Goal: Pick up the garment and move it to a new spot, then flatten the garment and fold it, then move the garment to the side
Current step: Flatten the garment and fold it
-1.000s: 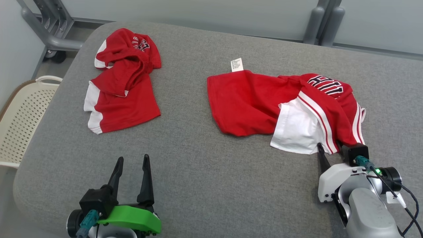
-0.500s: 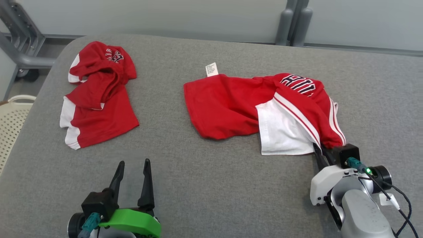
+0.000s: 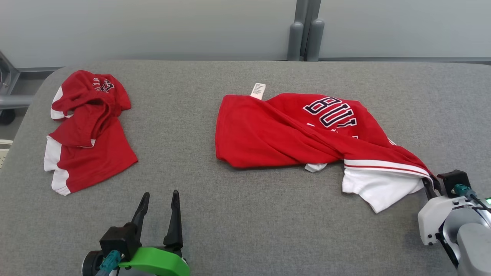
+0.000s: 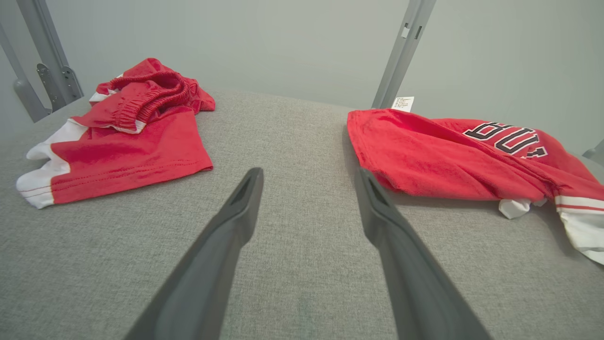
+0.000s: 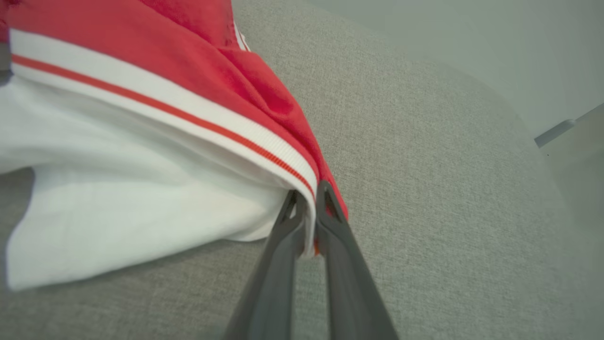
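The garment (image 3: 284, 130) is a red jersey with dark lettering, a white panel and a striped band. It lies crumpled right of the middle on the grey table (image 3: 245, 222). My right gripper (image 3: 430, 183) is at the garment's lower right corner, shut on the striped band. The right wrist view shows that gripper (image 5: 309, 200) pinching the garment (image 5: 141, 80) down at the table. My left gripper (image 3: 160, 193) stands open over bare table near the front edge. In the left wrist view, the left gripper (image 4: 309, 174) has nothing between its fingers, and the garment (image 4: 448, 151) lies to its right.
A second red and white garment (image 3: 88, 142) lies bunched at the table's far left, also seen in the left wrist view (image 4: 127, 137). Grey posts (image 3: 305, 34) stand behind the table against a pale wall. The table's right edge (image 5: 533, 156) curves away beyond my right gripper.
My right gripper has shut on the garment's striped band and pulled that corner to the right, stretching the garment and turning its lettering up. The head camera has shifted. The left gripper stays open.
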You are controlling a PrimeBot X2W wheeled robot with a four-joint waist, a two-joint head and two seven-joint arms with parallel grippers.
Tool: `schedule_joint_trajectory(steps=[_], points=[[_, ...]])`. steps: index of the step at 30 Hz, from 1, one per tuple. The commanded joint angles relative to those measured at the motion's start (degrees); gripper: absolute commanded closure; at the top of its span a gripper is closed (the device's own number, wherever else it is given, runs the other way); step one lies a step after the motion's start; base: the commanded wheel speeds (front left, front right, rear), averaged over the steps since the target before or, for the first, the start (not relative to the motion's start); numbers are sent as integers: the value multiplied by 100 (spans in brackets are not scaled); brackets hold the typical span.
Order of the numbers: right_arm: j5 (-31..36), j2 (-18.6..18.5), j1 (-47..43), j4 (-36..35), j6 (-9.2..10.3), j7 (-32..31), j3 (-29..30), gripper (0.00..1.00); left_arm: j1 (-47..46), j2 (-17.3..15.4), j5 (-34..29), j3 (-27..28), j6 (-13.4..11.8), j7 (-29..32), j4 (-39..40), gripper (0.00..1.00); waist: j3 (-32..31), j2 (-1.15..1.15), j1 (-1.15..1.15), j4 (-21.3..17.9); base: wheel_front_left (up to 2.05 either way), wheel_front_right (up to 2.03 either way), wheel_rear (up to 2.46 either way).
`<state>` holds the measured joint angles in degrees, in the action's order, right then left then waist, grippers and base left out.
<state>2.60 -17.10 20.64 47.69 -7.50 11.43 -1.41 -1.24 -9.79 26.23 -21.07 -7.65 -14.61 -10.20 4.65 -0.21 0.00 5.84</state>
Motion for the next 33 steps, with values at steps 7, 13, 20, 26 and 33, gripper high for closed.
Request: schedule_joint_trajectory(steps=[7,13,20,26,33], points=[[-209,-239,263,344,2,-38,-207,93,35,-53,8,-35,-41,36,20,0,-11,21,0,-3,0,0,0],[-253,-197,330,455,2,127,-281,0,105,-65,57,-25,-79,55,14,0,-130,21,0,-129,0,0,0],[-348,-219,232,80,2,292,-342,0,153,-72,93,-32,-104,45,57,0,-250,21,0,-285,0,0,0],[-440,-146,120,-564,2,338,-376,0,125,-28,85,-55,-105,23,45,0,-320,21,0,-383,0,0,0],[-432,185,-159,-1313,2,329,-285,0,-564,-23,-42,-287,134,231,-384,0,-277,21,0,-561,0,0,0]])
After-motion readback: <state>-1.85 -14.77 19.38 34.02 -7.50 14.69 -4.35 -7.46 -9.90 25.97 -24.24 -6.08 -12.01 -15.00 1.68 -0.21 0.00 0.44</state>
